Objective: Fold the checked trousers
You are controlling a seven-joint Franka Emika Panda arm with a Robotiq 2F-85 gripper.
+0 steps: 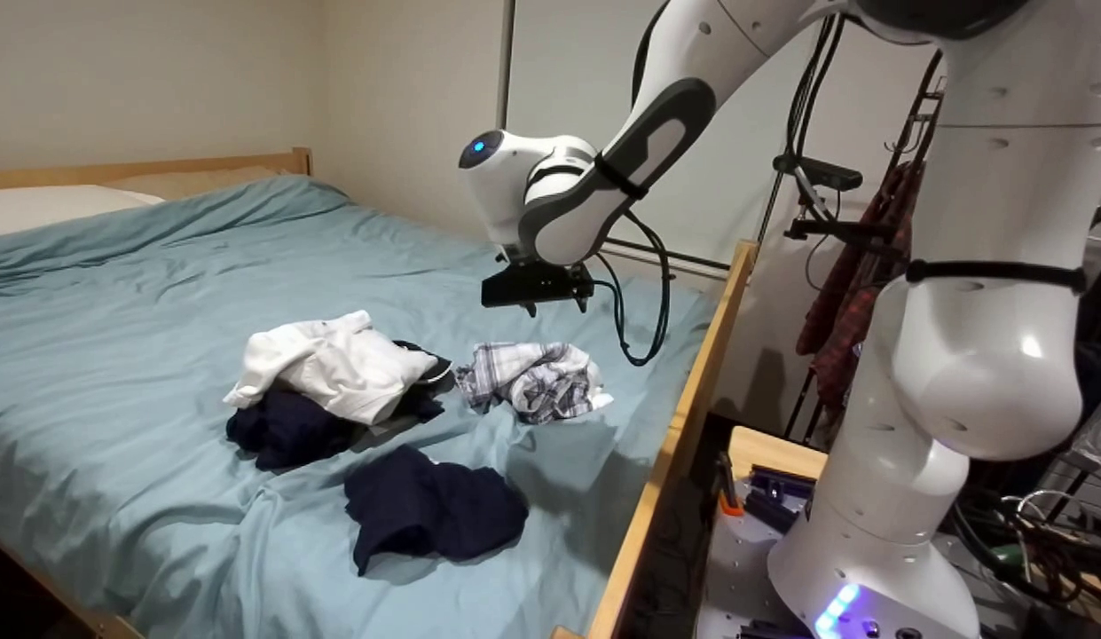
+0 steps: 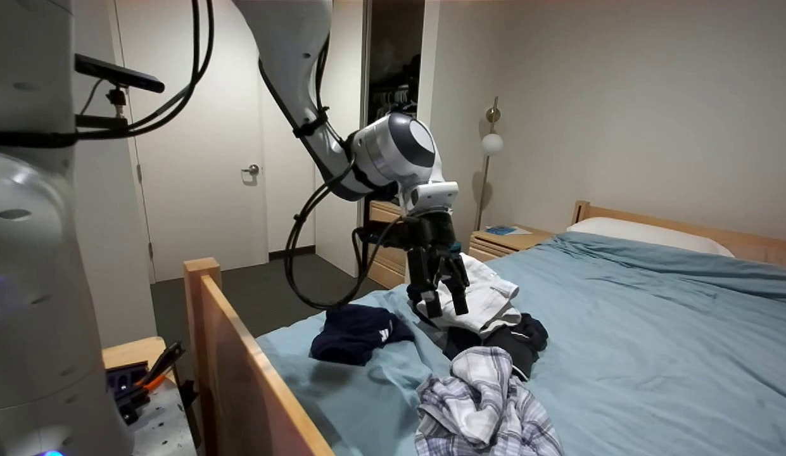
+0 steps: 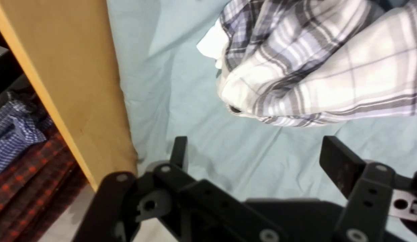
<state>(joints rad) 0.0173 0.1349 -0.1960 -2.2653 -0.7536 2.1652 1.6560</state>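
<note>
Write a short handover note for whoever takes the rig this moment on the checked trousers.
Black two-fingered hand: open, empty, hovering above the blue-green cloth bedding.
Soft white fabric trousers with blue-grey checks: crumpled on that bedding near the pale wooden bed rail, apart from the hand.
Done: no neat fold shows.
Left: the whole fold; probably grip an edge, spread the legs flat, then fold.
</note>
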